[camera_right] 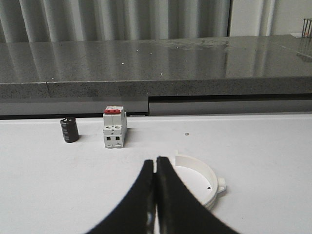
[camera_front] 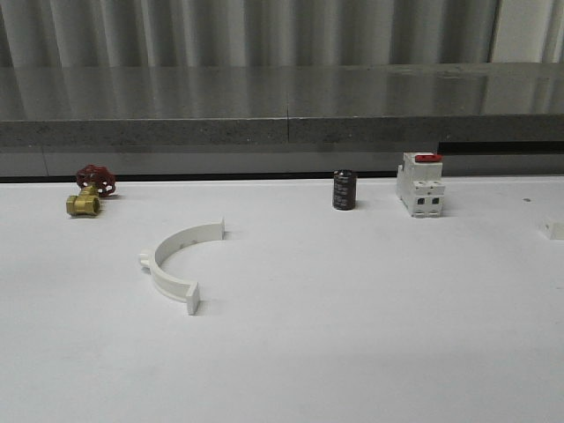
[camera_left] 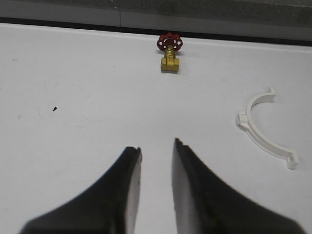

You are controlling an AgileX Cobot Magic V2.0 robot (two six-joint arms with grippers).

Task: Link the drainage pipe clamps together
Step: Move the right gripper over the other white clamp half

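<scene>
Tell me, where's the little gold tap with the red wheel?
In the front view the brass valve sits at the far left of the white table, near the back edge. The closest thing is a white half-ring clamp, lying nearer the robot and a bit right.

No legible text or markings on any object, breaker (camera_front: 419, 184) included
</scene>
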